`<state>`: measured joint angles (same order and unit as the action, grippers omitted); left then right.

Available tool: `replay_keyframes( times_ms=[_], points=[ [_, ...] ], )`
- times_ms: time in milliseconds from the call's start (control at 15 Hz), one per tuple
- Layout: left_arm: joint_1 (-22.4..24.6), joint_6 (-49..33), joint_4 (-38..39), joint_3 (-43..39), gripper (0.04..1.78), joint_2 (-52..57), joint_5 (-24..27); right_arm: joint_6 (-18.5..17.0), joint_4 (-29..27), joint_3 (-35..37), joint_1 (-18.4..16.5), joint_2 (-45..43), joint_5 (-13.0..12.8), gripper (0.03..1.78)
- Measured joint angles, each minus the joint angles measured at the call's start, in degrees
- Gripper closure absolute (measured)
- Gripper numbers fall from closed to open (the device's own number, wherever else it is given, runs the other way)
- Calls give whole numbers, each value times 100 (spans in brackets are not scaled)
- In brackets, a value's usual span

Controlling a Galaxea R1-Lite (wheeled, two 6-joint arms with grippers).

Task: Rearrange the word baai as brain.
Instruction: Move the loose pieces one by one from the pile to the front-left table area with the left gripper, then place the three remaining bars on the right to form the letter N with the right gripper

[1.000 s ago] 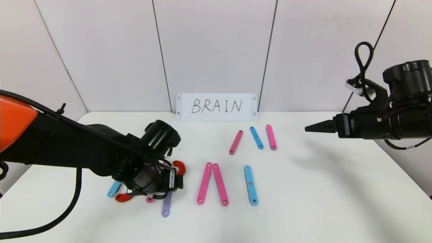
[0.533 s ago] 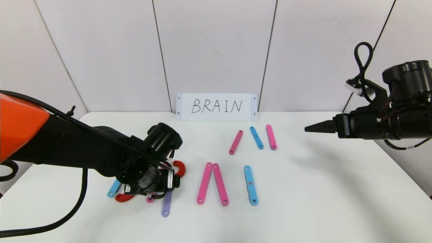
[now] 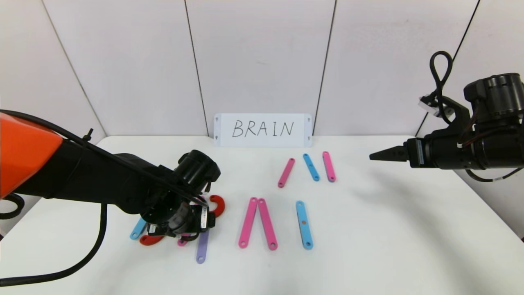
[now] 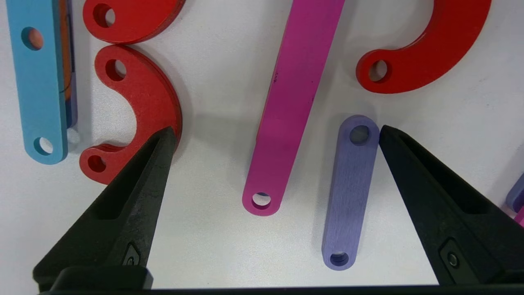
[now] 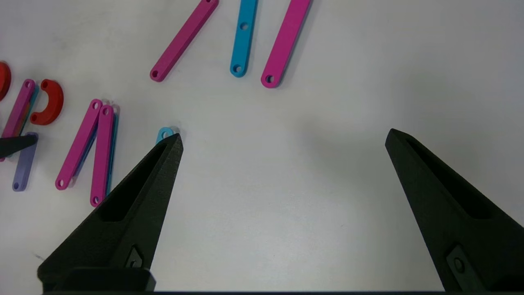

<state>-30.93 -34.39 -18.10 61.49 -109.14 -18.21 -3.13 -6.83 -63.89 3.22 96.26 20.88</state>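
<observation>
Table [image 3: 368, 246] carries only B, R, A and I of the word [image 3: 262, 221], laid out from front left to centre; left gripper [image 4: 278, 135] low over it, fingers released, straddling pink strip [image 4: 294, 102] and purple strip [image 4: 348, 192]; right gripper [image 5: 282, 139] raised at right, fingers released

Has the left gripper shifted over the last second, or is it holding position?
Yes. The left gripper has drifted slightly toward the robot's left, uncovering more of the purple strip, which has stayed put.
</observation>
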Motion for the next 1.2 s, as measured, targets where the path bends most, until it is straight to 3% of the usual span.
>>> replay_keyframes(
  times_ms=[533,933,1067,1200],
  points=[
    [128,-22,16,-5,9,93,-37,-2,2,0,6,13,-2,8],
    [141,-15,330,-55,9,401,176,132,5,77,199,5,-27,8],
    [207,63,345,-151,9,623,446,143,5,30,435,10,-156,8],
    [414,325,383,-280,9,909,835,124,2,-66,818,43,-534,8]
  ],
)
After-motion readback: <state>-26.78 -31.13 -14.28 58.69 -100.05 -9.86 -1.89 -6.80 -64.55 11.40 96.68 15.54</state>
